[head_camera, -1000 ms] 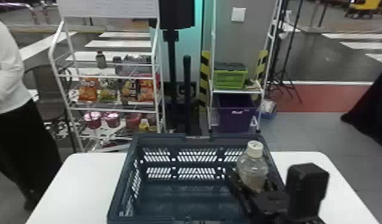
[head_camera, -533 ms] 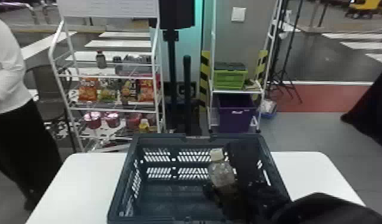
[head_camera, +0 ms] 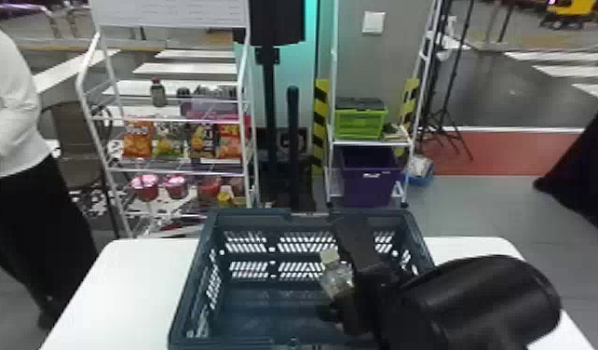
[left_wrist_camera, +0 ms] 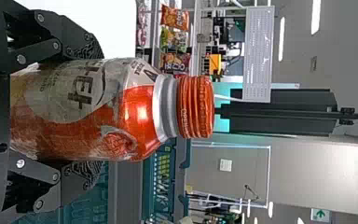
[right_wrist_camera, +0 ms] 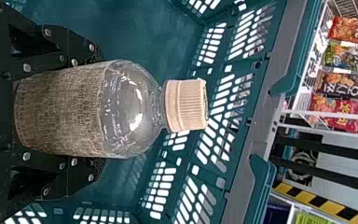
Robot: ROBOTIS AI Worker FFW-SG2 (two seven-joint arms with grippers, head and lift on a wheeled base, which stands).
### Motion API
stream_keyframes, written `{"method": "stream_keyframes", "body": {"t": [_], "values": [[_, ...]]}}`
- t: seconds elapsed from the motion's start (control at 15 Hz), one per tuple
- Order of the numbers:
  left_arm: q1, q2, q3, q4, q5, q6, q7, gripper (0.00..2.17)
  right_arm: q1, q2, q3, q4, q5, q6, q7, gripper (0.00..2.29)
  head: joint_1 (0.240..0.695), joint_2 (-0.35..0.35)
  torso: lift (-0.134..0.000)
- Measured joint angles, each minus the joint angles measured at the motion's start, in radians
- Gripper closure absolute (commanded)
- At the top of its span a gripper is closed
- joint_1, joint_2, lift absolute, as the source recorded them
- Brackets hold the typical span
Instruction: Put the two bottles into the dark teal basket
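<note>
My right arm (head_camera: 489, 302) has just carried the clear bottle (head_camera: 336, 278) from over the basket's right side toward its middle, and the bottle now sits lower and leans, where a second ago it stood nearly upright. The right pincer (right_wrist_camera: 98, 112) is closed around its labelled body, a finger on either side, the pale cap (right_wrist_camera: 186, 105) free. I see the dark teal basket's (head_camera: 247, 217) walls around it, but I can't tell whether its base touches the bottom.

For the task, that puts the first bottle at the point of release: I judge it wants a little more lowering, then a gentle opening so it doesn't topple hard.

My left pincer (left_wrist_camera: 93, 112) holds the orange bottle (left_wrist_camera: 140, 114) around its body, near the basket, which stands on the white surface (head_camera: 125, 288). That one is still to go in, and I'd want the right arm clear first, or the two could knock together.
</note>
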Motion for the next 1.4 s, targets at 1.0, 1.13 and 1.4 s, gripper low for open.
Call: {"method": "stream_keyframes", "body": {"t": [1.0,1.13,1.4], "values": [[-0.004,0.008,0.004,-0.002,0.007,0.003,-0.003,2.15,0.251,-0.042,-0.049,-0.232,-0.015,-0.469,0.02,0.04,0.499,0.0,0.0],[-0.008,0.01,0.005,-0.003,0.009,0.003,-0.005,2.15,0.384,-0.087,-0.095,-0.302,-0.015,-0.664,0.061,0.04,0.499,0.0,0.0],[-0.021,0.019,0.005,-0.011,0.019,0.015,-0.005,2.15,0.704,-0.105,-0.235,-0.359,-0.015,-1.148,0.13,0.04,0.499,0.0,0.0]]}}
